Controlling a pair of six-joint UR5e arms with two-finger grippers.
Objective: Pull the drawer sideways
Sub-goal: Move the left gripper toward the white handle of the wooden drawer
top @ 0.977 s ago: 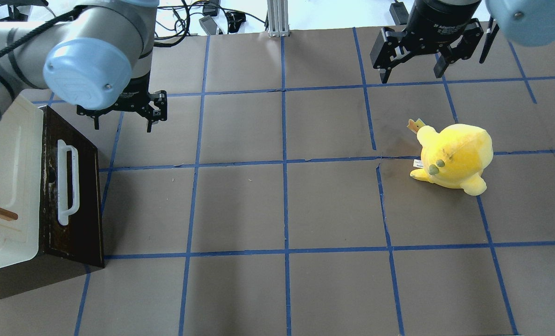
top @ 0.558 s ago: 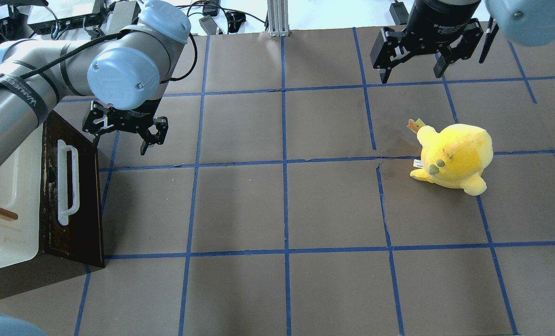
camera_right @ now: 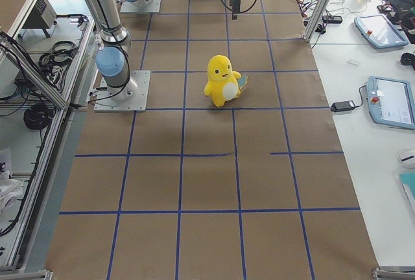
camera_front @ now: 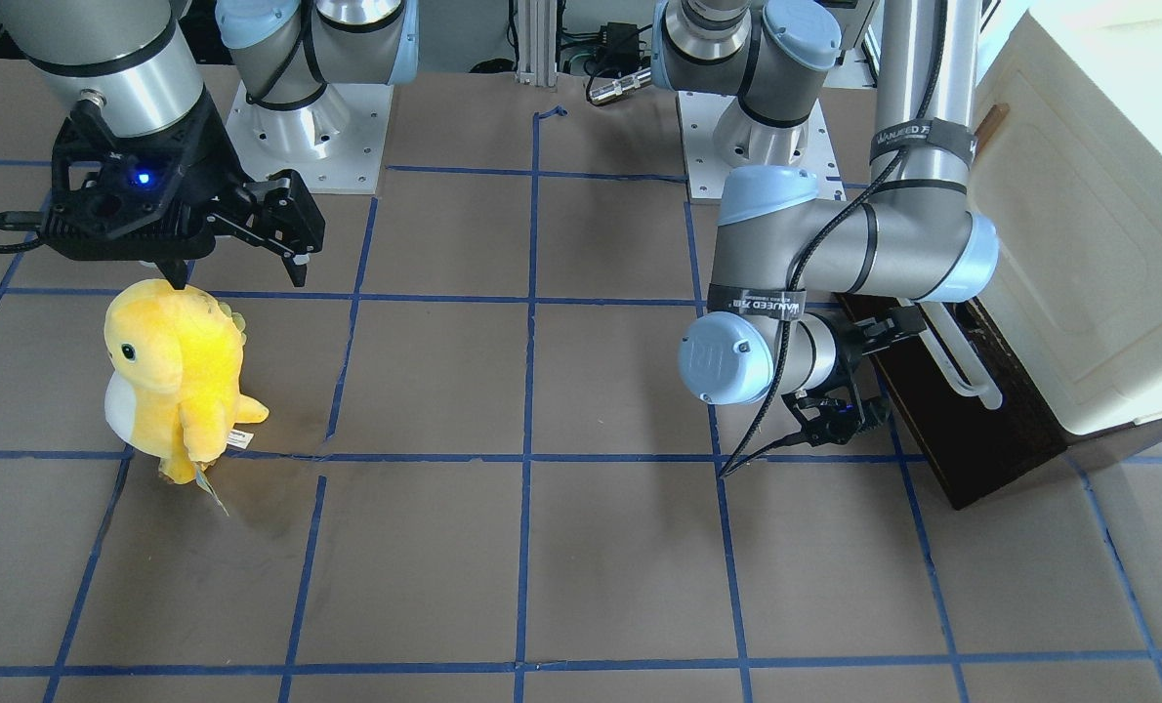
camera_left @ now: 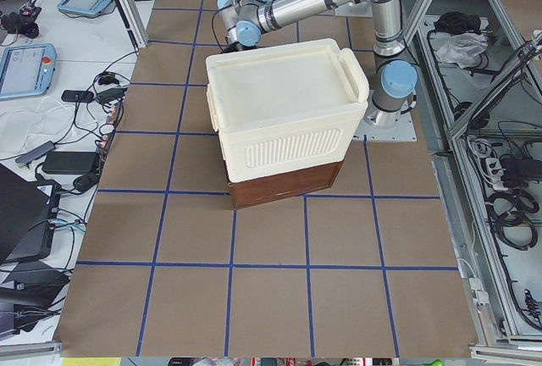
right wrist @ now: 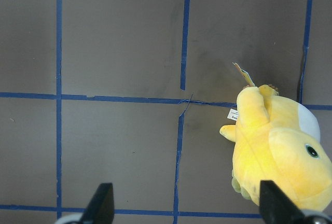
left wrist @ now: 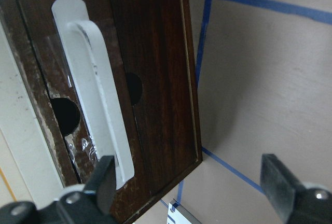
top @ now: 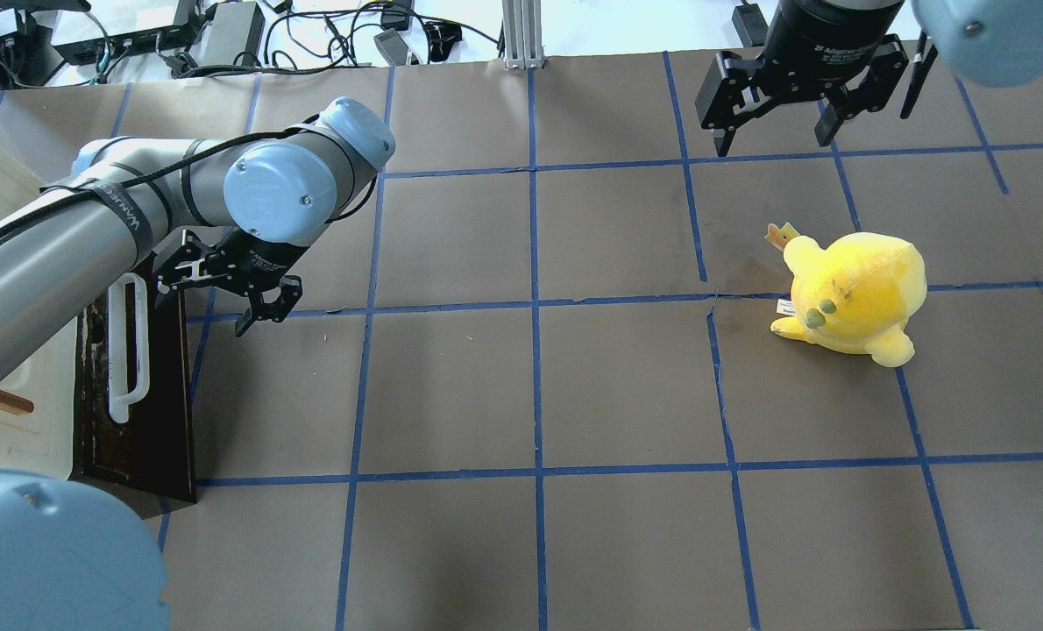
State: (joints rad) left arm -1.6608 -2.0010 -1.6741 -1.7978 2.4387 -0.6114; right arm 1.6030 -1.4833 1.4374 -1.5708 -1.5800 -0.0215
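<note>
Left wrist-mounted view: the left gripper [left wrist: 191,182] is seen spread wide with nothing held. One finger [left wrist: 104,180] is set just at the end of the white bar handle [left wrist: 96,105], and the other is out over the table [left wrist: 259,79], past the edge of the drawer [left wrist: 155,53]. The drawer is found at the table's end on the robot's left, under the cream cabinet [camera_left: 288,120], and appears shut.

If the jaws are closed here, the bar is likely to be missed or only clipped at its tip. If the bar is caught that far off centre, a skewed pull is to be expected, and the drawer may be jammed. The cabinet is braced by nothing, so it may be dragged along instead. The right gripper [top: 771,140] is held wide and empty, well apart, near the plush toy [top: 854,298].
</note>
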